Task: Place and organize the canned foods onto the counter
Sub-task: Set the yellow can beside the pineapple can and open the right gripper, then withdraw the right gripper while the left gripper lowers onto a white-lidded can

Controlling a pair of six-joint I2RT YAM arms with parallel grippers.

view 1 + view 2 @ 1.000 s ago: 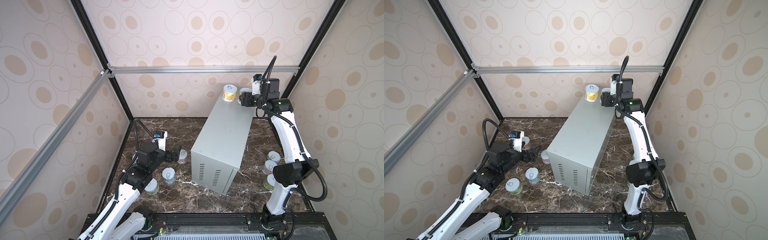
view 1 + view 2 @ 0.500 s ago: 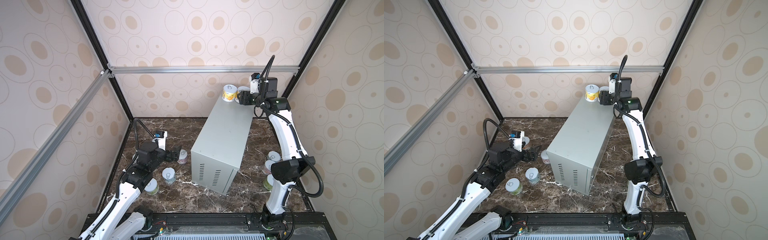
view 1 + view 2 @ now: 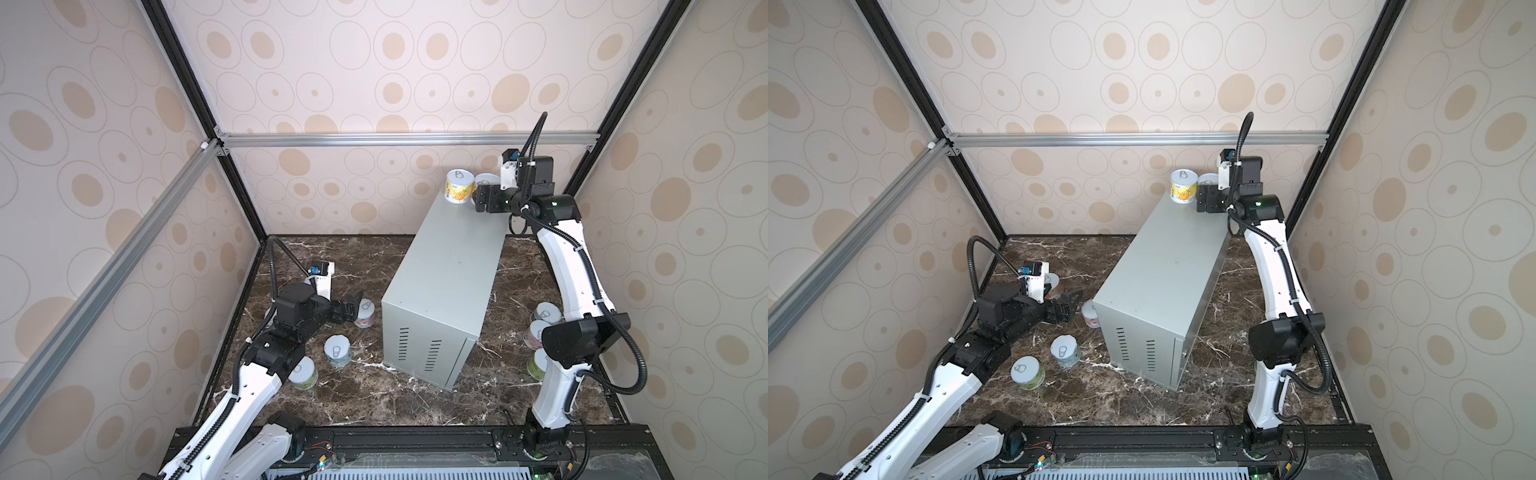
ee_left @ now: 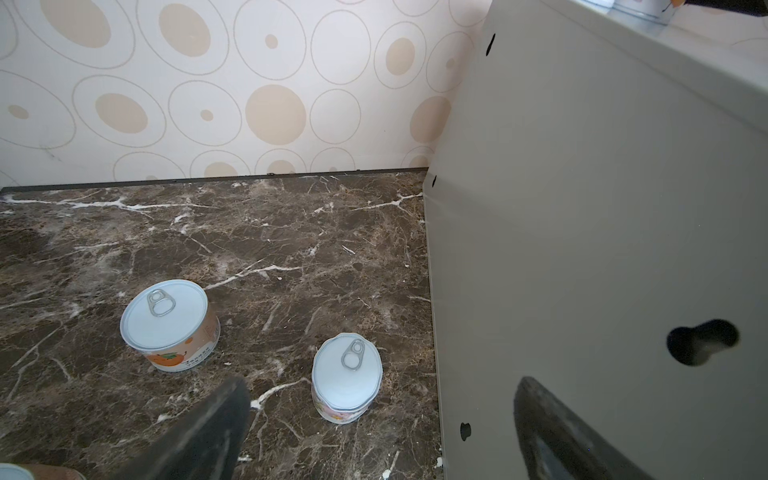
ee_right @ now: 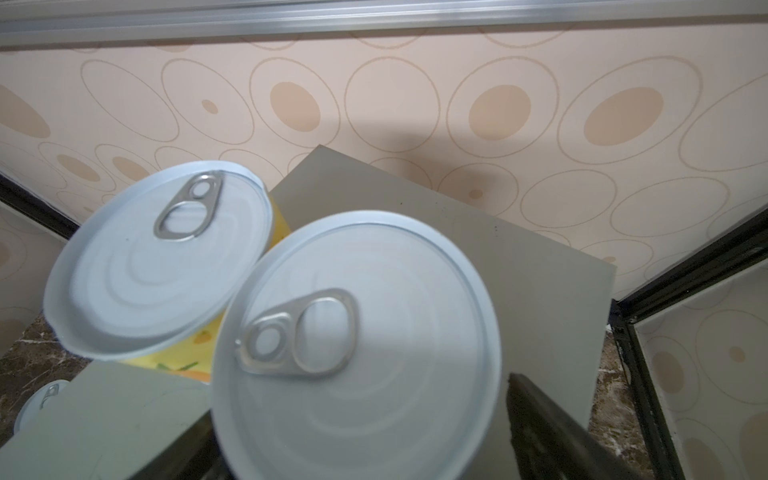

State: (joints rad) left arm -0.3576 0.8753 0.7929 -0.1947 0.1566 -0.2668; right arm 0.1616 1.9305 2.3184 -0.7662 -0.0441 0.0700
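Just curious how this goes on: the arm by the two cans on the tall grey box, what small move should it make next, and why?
Probably draw the right gripper straight back. The silver-lidded can between its fingers already stands on the tall pale-grey metal counter, beside the yellow-orange can, and the visible finger seems clear of it.
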